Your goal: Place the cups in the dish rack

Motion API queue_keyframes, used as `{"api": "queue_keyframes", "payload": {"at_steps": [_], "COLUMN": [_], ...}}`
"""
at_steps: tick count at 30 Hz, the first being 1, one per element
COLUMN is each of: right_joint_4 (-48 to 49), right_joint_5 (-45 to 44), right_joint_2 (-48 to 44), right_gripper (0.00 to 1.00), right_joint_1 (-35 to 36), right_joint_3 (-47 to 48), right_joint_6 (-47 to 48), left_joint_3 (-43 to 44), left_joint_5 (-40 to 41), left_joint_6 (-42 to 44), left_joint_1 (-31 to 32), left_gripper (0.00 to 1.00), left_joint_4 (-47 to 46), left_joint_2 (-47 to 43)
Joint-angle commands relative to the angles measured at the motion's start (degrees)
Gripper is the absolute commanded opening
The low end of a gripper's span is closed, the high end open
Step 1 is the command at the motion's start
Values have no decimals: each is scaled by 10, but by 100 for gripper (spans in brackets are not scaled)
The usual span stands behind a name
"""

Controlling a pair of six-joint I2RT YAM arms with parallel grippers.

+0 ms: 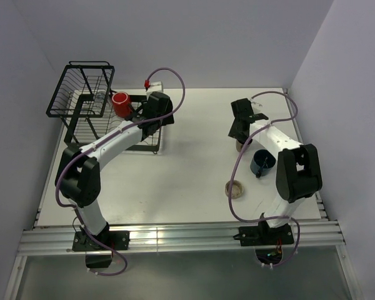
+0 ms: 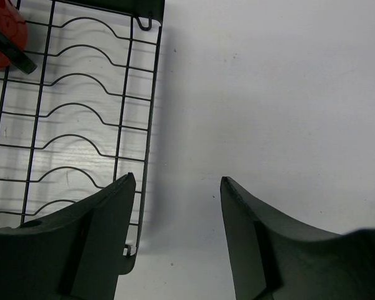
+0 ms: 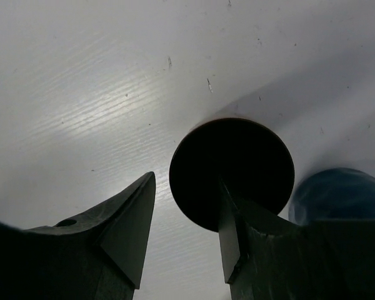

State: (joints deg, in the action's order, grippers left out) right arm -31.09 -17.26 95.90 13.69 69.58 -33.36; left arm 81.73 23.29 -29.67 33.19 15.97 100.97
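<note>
The black wire dish rack (image 1: 81,87) stands at the far left, and its flat tray also shows in the left wrist view (image 2: 69,125). A red mug (image 1: 120,103) sits on the rack, its edge showing in the left wrist view (image 2: 3,34). A clear glass (image 1: 99,98) shows faintly in the basket. My left gripper (image 1: 150,124) (image 2: 178,181) is open and empty over the tray's right edge. My right gripper (image 1: 239,137) (image 3: 187,194) is open and straddles the rim of the tan cup (image 1: 239,148) (image 3: 231,165). One finger is over its dark inside, the other outside.
A dark blue mug (image 1: 262,162) (image 3: 337,194) stands just near of the tan cup, beside my right arm. A low beige cup (image 1: 235,188) sits nearer the front edge. Walls close in on the left, the back and the right.
</note>
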Motion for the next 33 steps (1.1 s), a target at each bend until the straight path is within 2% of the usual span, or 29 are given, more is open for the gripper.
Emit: {"api": "queue_keyframes", "payload": {"at_steps": [1,5,7,8,9,10,15,19,22,25,27,28,29,30,31,33], "right_joint_4": [9,9,9,9,7,6,-13,-30,-31,-12,30,62,77,93,107,155], "right_joint_5": [-6,-9,-9,-8,-10,-12,-2,27,67,120,167,220,243,263,284,341], "right_joint_2": [17,27,32,34,35,36,1,-33,-54,-69,-82,-85,-88,-90,-91,-91], "right_gripper": [50,50,43,35,12,1,0,0,0,0,0,0,0,0,0,0], "right_joint_1": [-4,-4,-4,-4,-4,-4,-3,-2,5,15,21,23,27,30,37,42], "right_joint_3": [2,9,13,17,19,21,44,80,105,121,121,121,122,122,123,122], "right_joint_6": [-2,-1,1,1,1,3,8,15,15,14,12,5,1,-2,-12,-31], "left_joint_3": [-4,-6,-7,-7,-9,-10,-11,-18,-32,-47,-60,-69,-82,-107,-119,-140], "left_joint_5": [-6,-6,-6,-6,-10,-12,-25,-79,-160,-253,-348,-384,-423,-498,-536,-618], "left_joint_6": [-6,-7,-7,-7,-7,-7,-3,-12,-21,-28,-49,-59,-71,-106,-126,-171], "left_joint_1": [0,1,0,0,1,1,-3,-25,-51,-73,-96,-114,-124,-134,-145,-160], "left_gripper": [63,63,63,63,63,63,65,65,67,76,82,87,89,91,93,95], "left_joint_4": [-9,-9,-10,-9,-10,-9,-6,-13,-33,-57,-73,-105,-130,-153,-220,-266], "left_joint_2": [-18,-16,-15,-15,-16,-17,-27,-52,-80,-103,-112,-122,-127,-134,-135,-131]}}
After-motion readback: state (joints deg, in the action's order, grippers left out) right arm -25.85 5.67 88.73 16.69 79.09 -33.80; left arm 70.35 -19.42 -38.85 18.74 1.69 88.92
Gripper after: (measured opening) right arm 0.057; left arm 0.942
